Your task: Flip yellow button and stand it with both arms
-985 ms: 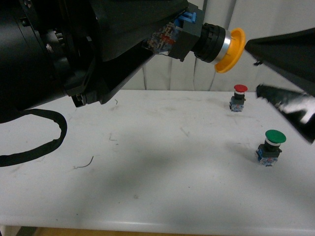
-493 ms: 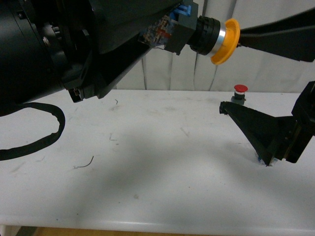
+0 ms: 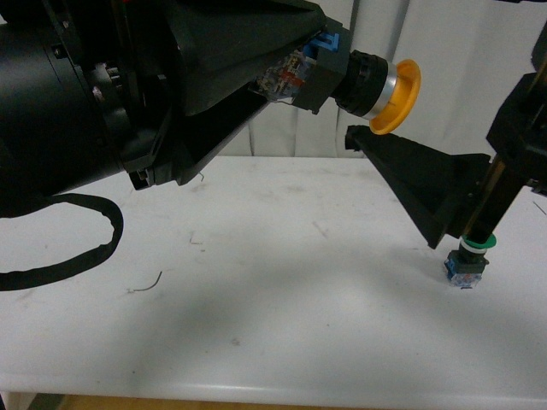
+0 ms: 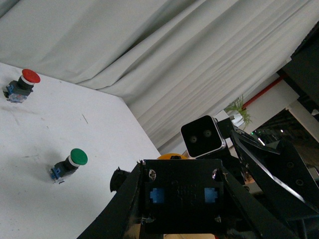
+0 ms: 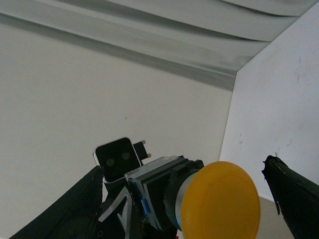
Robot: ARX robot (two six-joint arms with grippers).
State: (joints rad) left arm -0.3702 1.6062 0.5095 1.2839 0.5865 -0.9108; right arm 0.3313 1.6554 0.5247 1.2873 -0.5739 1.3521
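The yellow button [image 3: 397,96] is held in the air, lying sideways, its cap pointing right. My left gripper [image 3: 291,73] is shut on its dark blocky base. In the left wrist view the base [image 4: 182,196] fills the space between the jaws, and a sliver of yellow cap shows behind it. My right gripper [image 5: 183,167] is open, and the yellow cap [image 5: 222,204] faces it between its spread fingers without touching them. In the front view its lower finger [image 3: 419,184] reaches under the cap. The upper finger is out of that view.
A green-capped switch [image 3: 468,260] stands on the white table [image 3: 256,299] at the right, partly hidden by my right arm; it also shows in the left wrist view [image 4: 70,164]. A red-capped switch [image 4: 22,84] stands farther back. A black cable [image 3: 77,248] lies at the left.
My right gripper has swung up and left from the table's right side, and its lower finger now sits just under the yellow cap. The left gripper with the button has barely moved.
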